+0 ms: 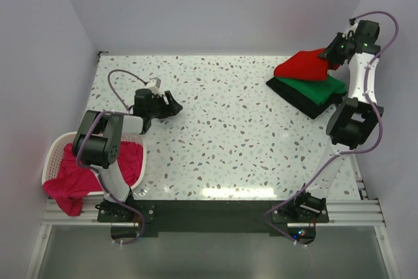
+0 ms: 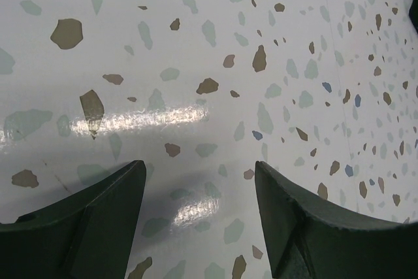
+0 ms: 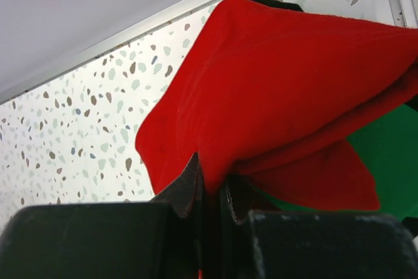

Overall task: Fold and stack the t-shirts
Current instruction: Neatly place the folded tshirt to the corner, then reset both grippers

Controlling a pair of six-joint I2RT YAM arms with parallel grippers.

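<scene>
Red t-shirt (image 1: 305, 65) pinched in shut right jaws, over green t-shirt (image 1: 321, 89) at 2 o'clock; left jaws wide, empty, 9 o'clock; pink t-shirt (image 1: 68, 187) nearest them, 7 o'clock.

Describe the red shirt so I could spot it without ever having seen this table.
On the speckled table, look at the far right corner, where folded shirts are piled. The red t-shirt is uppermost, over a green t-shirt and a black t-shirt, its edge pinched by the right hand. It alone is bright red, unlike the pink t-shirt in the basket at the left.
</scene>
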